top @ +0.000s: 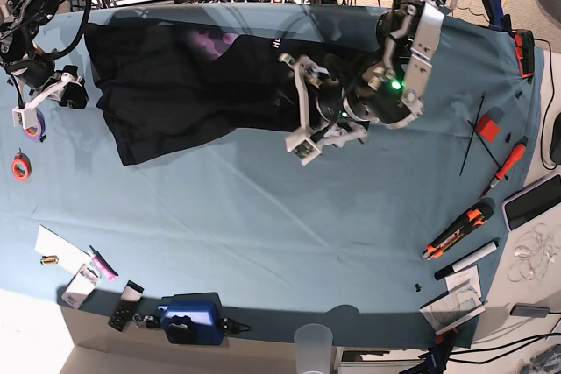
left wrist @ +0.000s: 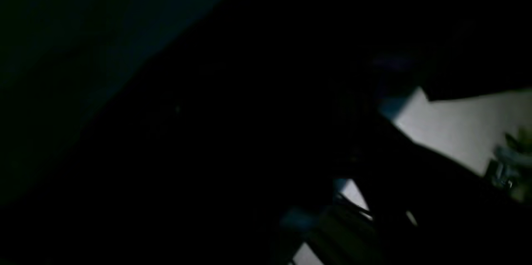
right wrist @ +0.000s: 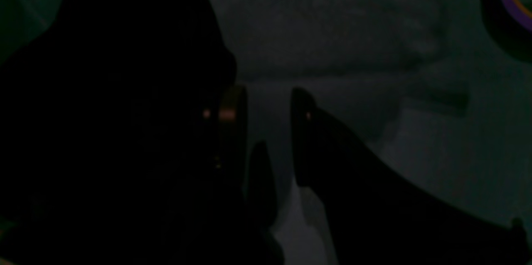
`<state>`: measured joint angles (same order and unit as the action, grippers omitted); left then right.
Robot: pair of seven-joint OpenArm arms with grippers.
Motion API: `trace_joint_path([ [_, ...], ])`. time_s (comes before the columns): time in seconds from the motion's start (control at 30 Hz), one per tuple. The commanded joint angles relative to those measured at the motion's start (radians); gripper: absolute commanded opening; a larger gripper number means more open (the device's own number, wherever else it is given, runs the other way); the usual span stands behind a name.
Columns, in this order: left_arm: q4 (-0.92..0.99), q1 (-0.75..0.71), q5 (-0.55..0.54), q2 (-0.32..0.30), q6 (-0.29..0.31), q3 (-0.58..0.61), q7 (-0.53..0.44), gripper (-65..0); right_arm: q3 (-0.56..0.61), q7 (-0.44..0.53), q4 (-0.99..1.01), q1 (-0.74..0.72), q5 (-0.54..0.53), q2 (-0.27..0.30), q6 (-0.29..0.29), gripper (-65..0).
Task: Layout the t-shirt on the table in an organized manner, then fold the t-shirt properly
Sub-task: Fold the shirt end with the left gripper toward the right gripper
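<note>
Black fabric of one t-shirt is spread along the far half of the table, between the two grippers. Its purple print patch and a fragment of white lettering are visible on the upper side.

The left gripper is positioned over the shirt's edge nearest to it, with its two dark fingers held about half open. No fabric is seen pinched between them. In the left wrist view almost everything is dark, and only a pale strip of surface is distinguishable at one side.

The right gripper is located at the opposite end of the shirt, just beyond the sleeve. In the right wrist view its two dark fingers are separated by a narrow gap with teal cloth visible between them; nothing is held.

One purple tape roll lies directly below the right gripper, and one orange tape roll lies a little further toward the near edge. Well beyond the left gripper, one orange-handled knife and one screwdriver are counted.
</note>
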<state>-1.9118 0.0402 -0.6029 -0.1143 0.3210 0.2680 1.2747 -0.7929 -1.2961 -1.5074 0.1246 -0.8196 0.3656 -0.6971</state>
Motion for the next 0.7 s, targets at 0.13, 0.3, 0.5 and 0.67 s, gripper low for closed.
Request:
trace_joint_path([
  [0.13,-0.135,0.026,-0.006,0.035,0.02,-0.005,-0.067,-26.6,-0.006,0.025,-0.018,-0.009,-0.021,0.025,-0.001,-46.3],
  [0.3,-0.188,0.026,0.105,0.074,0.014,-0.005,-0.072,-26.6,-0.006,0.024,-0.018,-0.008,-0.021,0.026,-0.001,-46.3],
  [0.5,-0.188,-0.015,0.353,0.052,-0.091,-0.005,-0.008,-29.3,-0.006,0.024,-0.018,-0.008,-0.022,0.026,-0.001,-46.3],
  [0.67,-0.211,-0.124,0.402,-0.019,-0.131,-0.005,0.018,-40.1,-0.007,-0.016,-0.018,-0.008,-0.111,0.043,-0.001,-46.3],
])
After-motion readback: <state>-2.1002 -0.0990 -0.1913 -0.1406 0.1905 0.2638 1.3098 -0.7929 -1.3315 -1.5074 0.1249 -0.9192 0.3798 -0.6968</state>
